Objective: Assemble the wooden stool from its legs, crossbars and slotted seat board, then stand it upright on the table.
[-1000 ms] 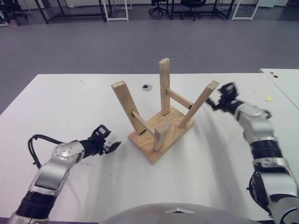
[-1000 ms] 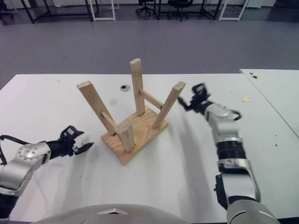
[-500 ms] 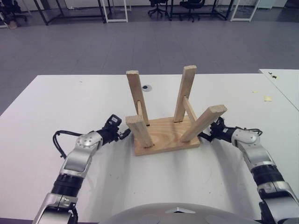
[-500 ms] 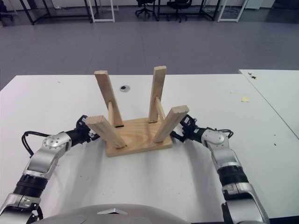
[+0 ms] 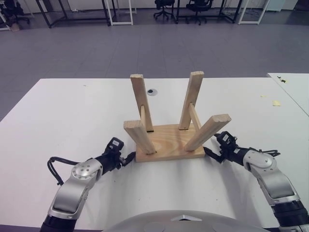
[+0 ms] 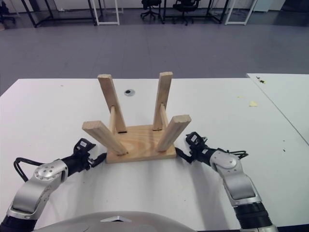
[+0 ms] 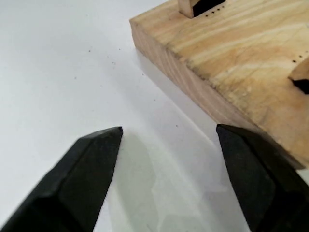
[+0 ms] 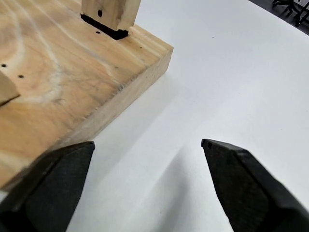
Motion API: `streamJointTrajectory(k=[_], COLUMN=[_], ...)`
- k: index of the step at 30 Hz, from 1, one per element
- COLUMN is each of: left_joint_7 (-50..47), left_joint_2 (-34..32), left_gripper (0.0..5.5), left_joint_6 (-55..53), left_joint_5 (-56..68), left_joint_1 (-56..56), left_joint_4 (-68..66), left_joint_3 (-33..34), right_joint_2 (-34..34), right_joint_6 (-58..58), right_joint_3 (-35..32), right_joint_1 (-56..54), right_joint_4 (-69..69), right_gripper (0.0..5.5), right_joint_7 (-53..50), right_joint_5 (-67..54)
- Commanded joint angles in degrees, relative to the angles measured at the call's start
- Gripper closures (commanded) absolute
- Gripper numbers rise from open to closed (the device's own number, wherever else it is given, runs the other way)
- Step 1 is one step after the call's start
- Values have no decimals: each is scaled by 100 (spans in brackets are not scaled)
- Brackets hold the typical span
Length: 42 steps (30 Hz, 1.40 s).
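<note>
Left wrist view: the left claw [image 7: 169, 130] is spread wide with nothing between its black fingers [image 7: 87, 169], and the edge of the pale wooden slotted seat board [image 7: 231, 53] lies just ahead of its tips on the white counter [image 7: 58, 58]. The right claw [image 8: 147, 143] is likewise wide and empty, low at the board's opposite edge. The upside-down stool [image 5: 169, 142] sits between the two claws, its four pale wooden legs [image 5: 143, 104] slanting upward above them.
</note>
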<state>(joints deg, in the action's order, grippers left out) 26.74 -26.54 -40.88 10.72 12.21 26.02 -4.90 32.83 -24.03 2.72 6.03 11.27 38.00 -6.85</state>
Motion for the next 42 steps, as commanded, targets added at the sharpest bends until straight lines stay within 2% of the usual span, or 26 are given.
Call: streamJointTrajectory(k=[1, 5, 10, 13, 24, 28, 30, 32, 35, 38, 40, 42], left_joint_7=[166, 354, 612, 684, 1354, 2320, 3018, 3452, 3575, 3636, 3622, 3618], left_joint_2=[440, 166, -383, -667, -1498, -2757, -3218, -3281, -2871, -2541, -2337, -2172], left_gripper=[189, 189, 189, 189, 189, 189, 189, 189, 189, 189, 187, 222], left_joint_6=[-839, -1451, -1790, -1720, -1636, -717, 0, 479, 1012, 1362, 1459, 1529], left_joint_5=[1223, 1728, 2103, 2003, 2633, 1713, 1431, 1470, 1414, 1208, 1213, 1279], left_joint_1=[-369, -292, -179, 26, 1, 927, 1158, 962, -45, -753, -1061, -1250], left_joint_4=[1185, 1732, 2102, 2105, 2186, 1736, 1384, 1055, 297, -182, -339, -399], left_joint_3=[376, 1011, 1512, 1423, 2358, 2213, 2157, 2009, 1260, 547, 320, 194], right_joint_2=[-97, 188, 742, 883, 1492, 2196, 2516, 2609, 2298, 2103, 2050, 2063], right_joint_6=[-772, -1498, -1866, -1867, -2184, -1990, -1839, -1678, -1463, -1351, -1267, -1212], right_joint_3=[-95, -599, -934, -908, -1723, -1935, -1810, -1470, -618, 51, 245, 344], right_joint_1=[-110, -150, 50, 152, 449, 946, 1015, 762, -237, -734, -859, -914], right_joint_4=[1255, 1751, 2170, 2224, 2696, 2583, 2487, 2380, 1933, 1650, 1497, 1413], right_gripper=[132, 132, 132, 132, 132, 132, 132, 132, 132, 132, 166, 210], right_joint_7=[486, 616, 814, 898, 1214, 1688, 1998, 2161, 2234, 2278, 2287, 2311], right_joint_5=[-1113, -1746, -2012, -2028, -2610, -2225, -2106, -2060, -1939, -1756, -1655, -1593])
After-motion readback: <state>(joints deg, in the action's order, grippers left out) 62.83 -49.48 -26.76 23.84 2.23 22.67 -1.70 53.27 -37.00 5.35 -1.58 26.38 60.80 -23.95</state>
